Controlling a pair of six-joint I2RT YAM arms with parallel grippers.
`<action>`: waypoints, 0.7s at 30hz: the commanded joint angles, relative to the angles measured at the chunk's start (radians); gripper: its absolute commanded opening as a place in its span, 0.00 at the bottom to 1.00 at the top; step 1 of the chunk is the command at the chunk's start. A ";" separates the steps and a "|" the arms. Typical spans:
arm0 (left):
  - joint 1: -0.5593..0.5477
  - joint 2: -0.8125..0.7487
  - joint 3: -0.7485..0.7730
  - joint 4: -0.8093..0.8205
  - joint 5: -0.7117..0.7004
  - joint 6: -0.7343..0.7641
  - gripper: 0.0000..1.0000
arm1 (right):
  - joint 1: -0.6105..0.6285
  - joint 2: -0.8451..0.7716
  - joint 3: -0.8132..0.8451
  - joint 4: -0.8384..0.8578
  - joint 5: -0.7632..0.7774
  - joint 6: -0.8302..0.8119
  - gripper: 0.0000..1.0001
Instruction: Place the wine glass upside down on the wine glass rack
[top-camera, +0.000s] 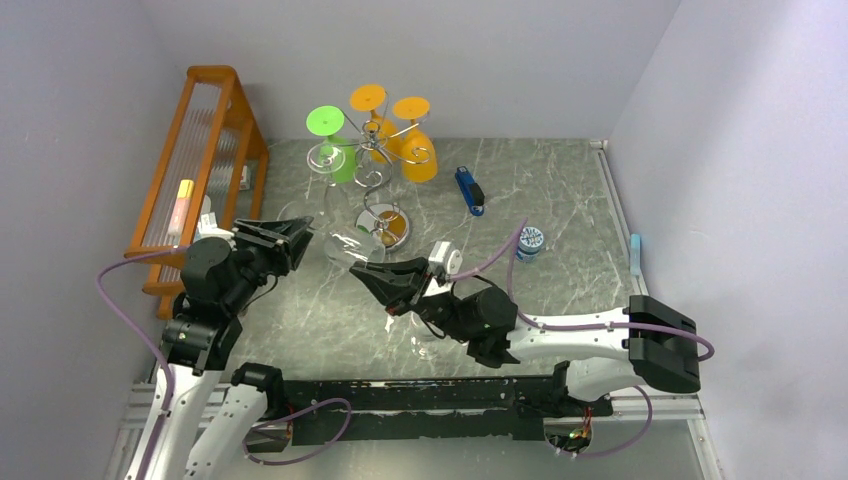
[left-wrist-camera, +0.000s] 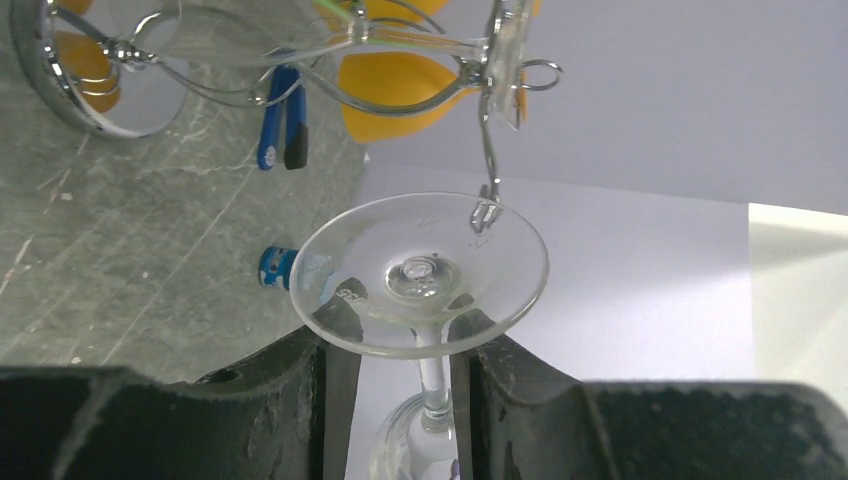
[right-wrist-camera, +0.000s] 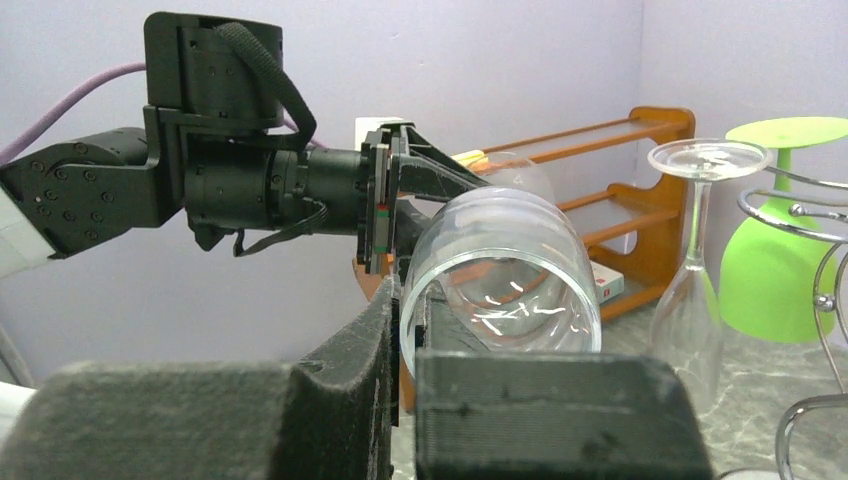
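Observation:
A clear wine glass (top-camera: 345, 248) lies level in the air between my two grippers, in front of the chrome wine glass rack (top-camera: 378, 190). My right gripper (top-camera: 372, 275) is shut on the bowl's rim (right-wrist-camera: 510, 270), one finger inside and one outside. My left gripper (top-camera: 295, 240) is open around the stem (left-wrist-camera: 435, 375), with a gap on its left side. The glass's foot (left-wrist-camera: 420, 275) lies just past its fingertips. A rack hook (left-wrist-camera: 487, 150) hangs just above the foot. A green glass (top-camera: 335, 145), two orange glasses (top-camera: 415, 150) and a clear glass (right-wrist-camera: 700, 290) hang upside down on the rack.
An orange wooden A-frame shelf (top-camera: 200, 150) stands along the left wall, close behind my left arm. A blue stapler-like object (top-camera: 470, 190) and a small blue round tin (top-camera: 530, 240) lie on the grey marble table (top-camera: 560, 200), right of the rack.

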 joint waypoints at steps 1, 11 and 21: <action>0.004 0.035 0.059 0.089 -0.070 -0.006 0.40 | 0.008 -0.032 -0.024 0.134 -0.064 -0.027 0.00; 0.004 0.087 0.122 0.181 -0.122 0.006 0.24 | 0.036 -0.011 -0.008 0.162 -0.133 -0.171 0.00; 0.004 0.098 0.137 0.177 -0.125 0.005 0.30 | 0.109 0.037 0.050 0.153 -0.149 -0.396 0.00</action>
